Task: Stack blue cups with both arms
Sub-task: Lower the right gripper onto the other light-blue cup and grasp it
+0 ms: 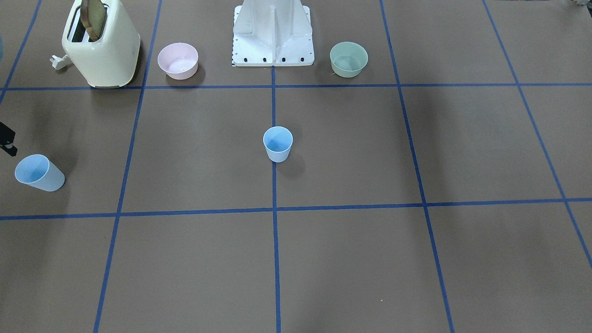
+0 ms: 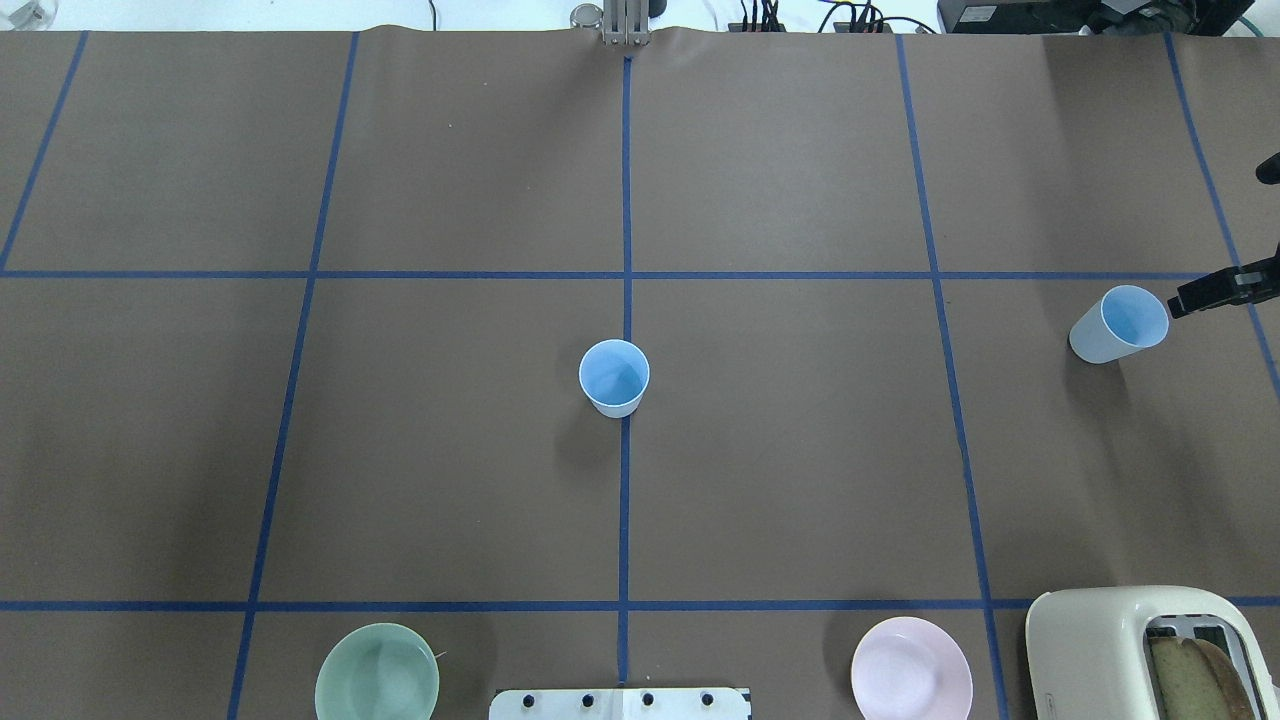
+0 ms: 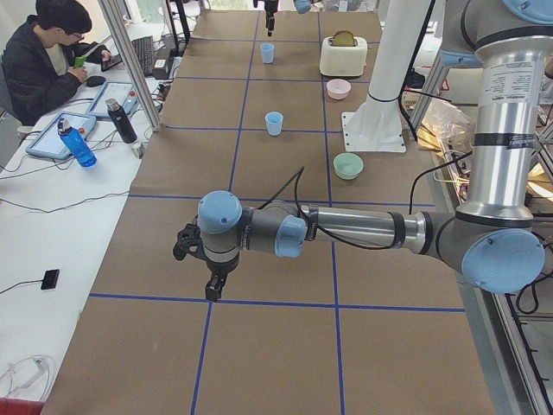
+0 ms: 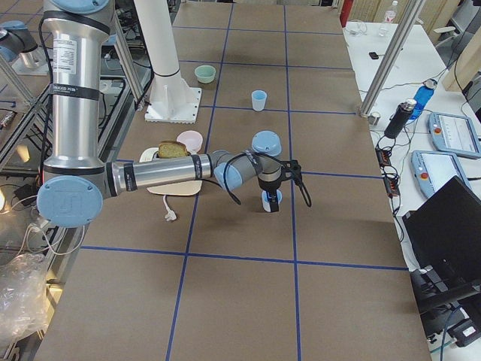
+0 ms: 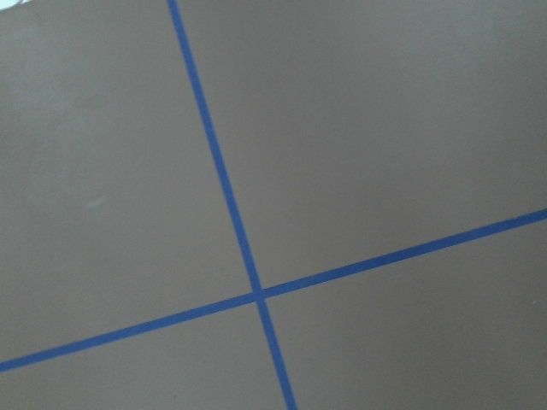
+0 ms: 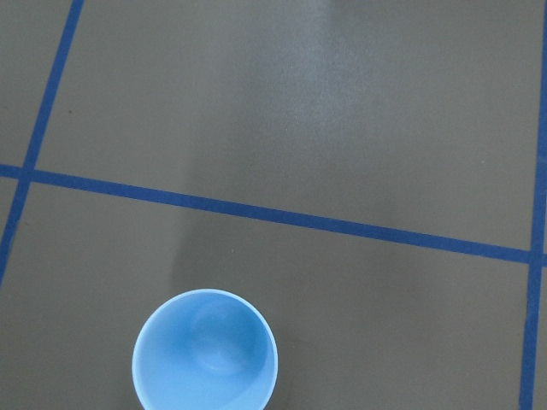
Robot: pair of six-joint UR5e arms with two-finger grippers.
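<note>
1. Brown paper covers the counter (image 2: 450, 450), marked into large squares by blue tape (image 2: 625, 200).
2. Nearest in the left side view, the left arm (image 3: 346, 229) stretches low across the frame's middle. The left hand (image 3: 211, 292) points down over a tape crossing, well apart from both cups. I cannot tell whether it is released or clenched. Its wrist view shows only paper and crossing tape.
3. Next back, at the overhead frame's bottom edge, a green bowl (image 2: 377, 672) sits lower left and the white base plate (image 2: 620, 704) bottom centre.
4. One blue cup (image 2: 614, 377) stands upright in the middle of the overhead frame, on the central tape line, mouth up.
5. Farther along, a pink bowl (image 2: 911, 668) sits lower right in the overhead frame. A cream toaster (image 2: 1100, 650) fills the bottom right corner, with a slice of bread (image 2: 1195, 675) in its slot.
6. Farthest, the second blue cup (image 2: 1118, 325) stands upright at the overhead frame's right edge, well apart from the first. The right hand (image 2: 1190, 300) shows as a black tip just beside the cup's rim; released or clenched, I cannot tell. Its wrist view looks down into the cup at the bottom of the frame.
</note>
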